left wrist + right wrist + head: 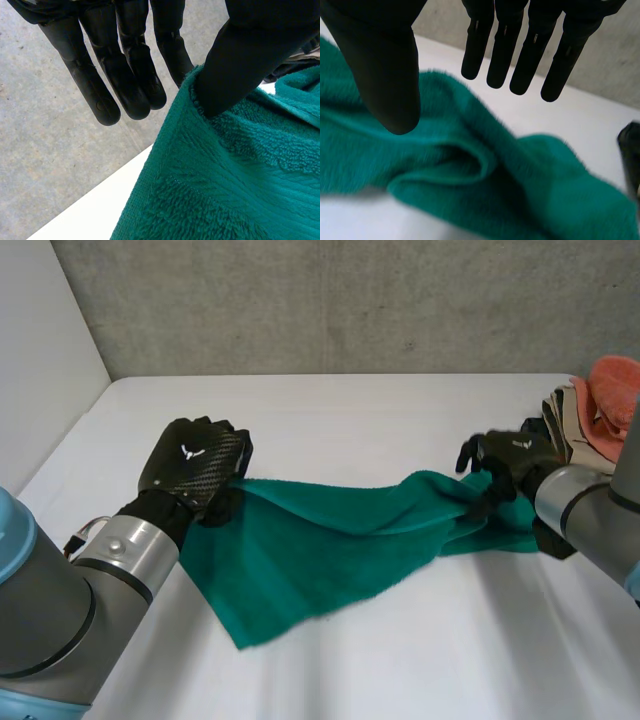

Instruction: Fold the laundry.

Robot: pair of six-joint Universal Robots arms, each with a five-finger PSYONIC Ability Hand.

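A green towel [330, 540] lies loosely across the white table [350, 410] between my two hands. My left hand [195, 465] holds its left corner well above the table. In the left wrist view the thumb [240, 65] pinches the towel's edge [240, 175] against the fingers [125, 75]. My right hand [510, 455] hovers over the towel's bunched right end. In the right wrist view its fingers [520, 50] are straight and spread away from the thumb [385, 75]. The rumpled towel [470, 165] lies below them with nothing gripped.
A stack of folded cloths stands at the table's far right, an orange one [615, 390] over a beige one [570, 425], just behind my right hand. A concrete wall runs along the table's back edge.
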